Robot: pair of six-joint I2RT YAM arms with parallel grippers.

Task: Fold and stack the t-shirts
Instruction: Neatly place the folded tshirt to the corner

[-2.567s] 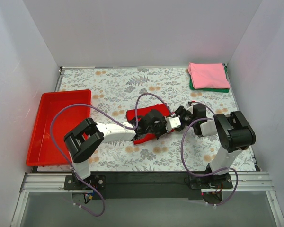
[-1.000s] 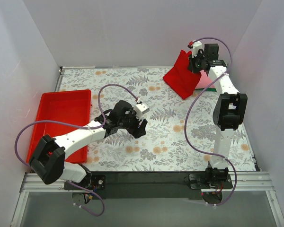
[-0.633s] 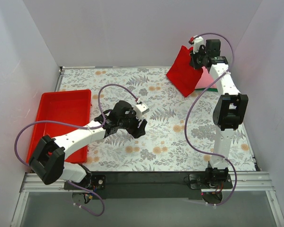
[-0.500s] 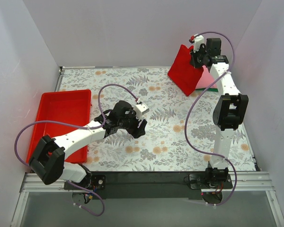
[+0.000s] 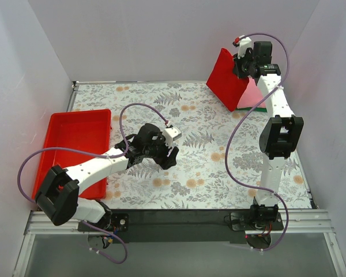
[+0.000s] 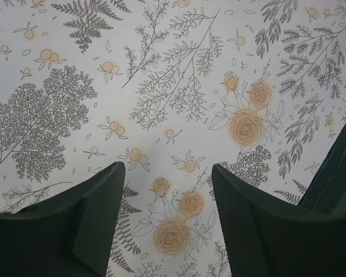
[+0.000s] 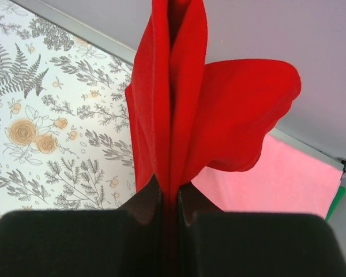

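The red tray (image 5: 75, 144) sits at the left edge of the table (image 5: 207, 173). The right gripper (image 7: 168, 199), pinched shut on the red t-shirt (image 7: 179, 115), holds it hanging over the pink t-shirt (image 7: 277, 179), which seems to lie on the green t-shirt (image 7: 335, 202) in the far right corner. The left gripper (image 6: 164, 190) hovers partly open and empty mid-table.

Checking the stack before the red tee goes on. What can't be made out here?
- The pink t-shirt: top view, mostly hidden behind the hanging red t-shirt.
- The dark green t-shirt: right wrist view, only a sliver shows under the pink one.
- The red t-shirt's fold: bunched in the right gripper, unreadable.
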